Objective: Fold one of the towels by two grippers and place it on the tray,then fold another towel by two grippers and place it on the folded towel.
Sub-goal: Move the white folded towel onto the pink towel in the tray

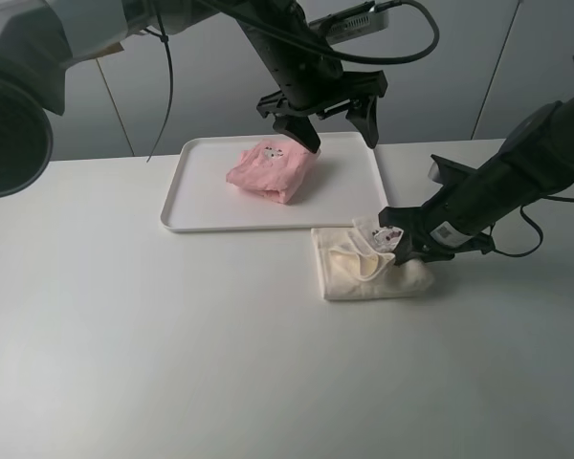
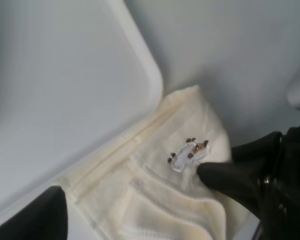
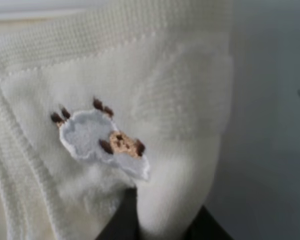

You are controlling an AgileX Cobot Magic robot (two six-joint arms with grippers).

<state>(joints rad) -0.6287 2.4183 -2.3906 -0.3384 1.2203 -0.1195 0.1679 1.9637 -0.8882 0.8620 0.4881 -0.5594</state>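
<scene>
On the white counter (image 1: 172, 344) lay a flat white plastic tray (image 1: 201, 196) with rounded corners and a low rim. The pale pink towel (image 1: 271, 170) sat folded in a loose bundle on the tray, toward the middle of its far side, a small embroidered mark showing on top.

The cream-white towel (image 1: 364, 263) lay folded on the counter just beside the tray's near right corner, its edge close to or touching the rim; the left wrist view showed the towel (image 2: 155, 195) next to the rounded tray corner (image 2: 150, 85). An embroidered mark (image 2: 189, 152), a pale sheep-like figure with brown legs and a tan face, sat on the towel's upper layer and filled the middle of the right wrist view (image 3: 102, 142).

The left tool (image 1: 335, 122) hung above the far right part of the tray, over and just beside the pink towel, its two black fingers spread wide apart and gripping nothing. One of its fingers (image 2: 32, 217) showed as a dark shape in its own wrist view.

The right tool (image 1: 402, 247) was down at the right edge of the cream-white towel, beside the embroidered mark, its fingers drawn in around a raised fold of the cloth. In the right wrist view the fold (image 3: 175, 200) bulged between the dark fingers (image 3: 117, 222), pinched there.
</scene>
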